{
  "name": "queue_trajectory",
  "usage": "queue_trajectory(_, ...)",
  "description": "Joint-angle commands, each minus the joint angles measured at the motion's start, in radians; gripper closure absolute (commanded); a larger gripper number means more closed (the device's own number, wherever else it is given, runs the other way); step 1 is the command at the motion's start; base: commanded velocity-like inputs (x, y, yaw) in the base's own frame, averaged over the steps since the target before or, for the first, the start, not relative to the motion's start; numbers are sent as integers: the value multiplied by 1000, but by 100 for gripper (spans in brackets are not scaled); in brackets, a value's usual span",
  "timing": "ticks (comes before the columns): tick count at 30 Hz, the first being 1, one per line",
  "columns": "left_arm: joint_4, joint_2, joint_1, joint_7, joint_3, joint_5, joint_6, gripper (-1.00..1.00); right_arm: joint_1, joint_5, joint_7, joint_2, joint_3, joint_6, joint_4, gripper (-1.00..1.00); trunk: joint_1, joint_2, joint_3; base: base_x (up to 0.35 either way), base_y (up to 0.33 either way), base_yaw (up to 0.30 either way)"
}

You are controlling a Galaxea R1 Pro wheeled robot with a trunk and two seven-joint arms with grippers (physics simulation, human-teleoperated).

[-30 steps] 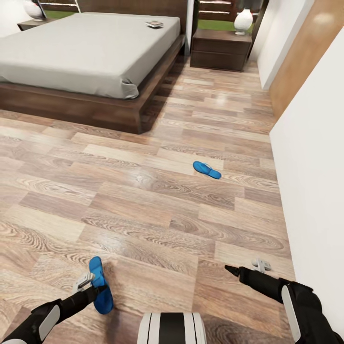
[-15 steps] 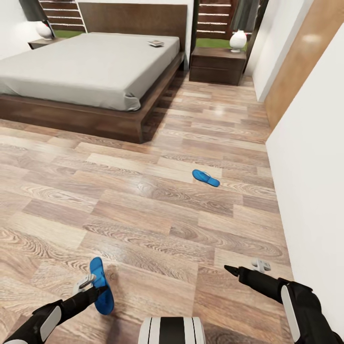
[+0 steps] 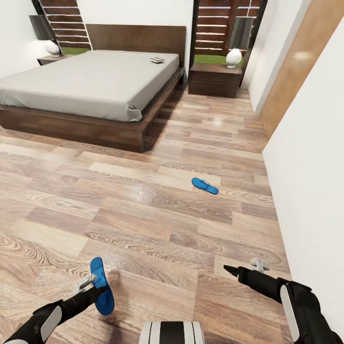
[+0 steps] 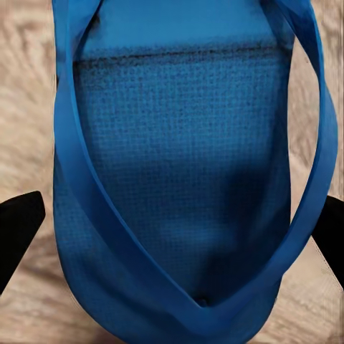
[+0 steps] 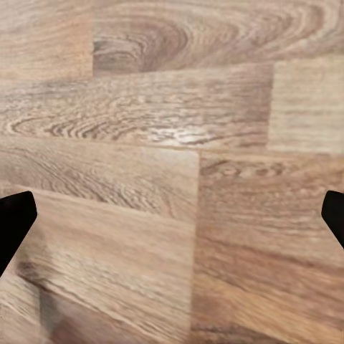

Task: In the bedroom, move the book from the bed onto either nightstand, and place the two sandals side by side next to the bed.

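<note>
Head view shows the left hand (image 3: pixel 91 285) low over the wood-plank floor (image 3: pixel 157 224) with one blue sandal (image 3: pixel 101 285) at its fingers, and from here I cannot tell for sure whether the sandal is gripped clear of the boards or lies on them. In the left wrist view the held sandal's sole (image 4: pixel 179 179) runs between two dark fingertips (image 4: pixel 18 229) that stand at its edges, so the hand looks closed onto the sandal across its width, though actual contact is hard to confirm. The right hand (image 3: pixel 246 270) hovers over bare floor with its fingers spread wide and nothing between them, as the right wrist view confirms. The second sandal (image 3: pixel 205 185) lies flat on the floor, well apart from the bed's foot corner and nearer the white wall. The book (image 3: pixel 156 59) rests on the mattress near the headboard-side corner of the bed (image 3: pixel 91 81), close to the edge facing the nightstand (image 3: pixel 214 80). I judge the sandals light, flat and somewhat flexible, with a textured foam-like sole that should not slip; pinching across the narrow waist or the strap (image 4: pixel 315 129) seems the best hold. The book looks thin and light and would want a grasp at an overhanging edge. No writing is readable at this range.
</note>
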Motion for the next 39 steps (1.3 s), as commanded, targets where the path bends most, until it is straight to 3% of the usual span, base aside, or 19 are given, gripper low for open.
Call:
queue_trajectory(1,0,-1,0,-3,4,5,9,100,-1,-1,3,0,-1,6,0,-100,-1,0,3,0,0,0)
queue_trajectory(8,0,-7,0,-4,4,5,9,100,0,8,-2,9,19,-4,10,-100,-4,2,30,0,0,0)
queue_trajectory(10,0,-7,0,-4,4,6,9,100,0,9,-4,17,51,-6,27,-100,-5,2,38,0,0,0)
queue_trajectory(14,-1,-8,0,-4,4,7,9,100,1,8,-5,33,153,-7,96,-100,-6,3,54,0,0,0)
queue_trajectory(18,-1,-24,0,-3,4,5,9,100,1,9,-6,36,179,-7,162,-100,-8,4,69,0,0,0)
queue_trajectory(22,-11,-31,9,-13,9,14,9,100,-1,0,-16,43,202,-29,139,-100,-8,4,69,0,0,0)
queue_trajectory(31,-12,-40,14,-13,9,47,9,100,-4,-2,-15,42,202,-80,113,-100,-8,4,69,0,0,0)
queue_trajectory(39,-12,-41,15,-13,9,57,9,100,-4,-2,-15,43,202,-124,113,-100,-12,6,100,0,0,0)
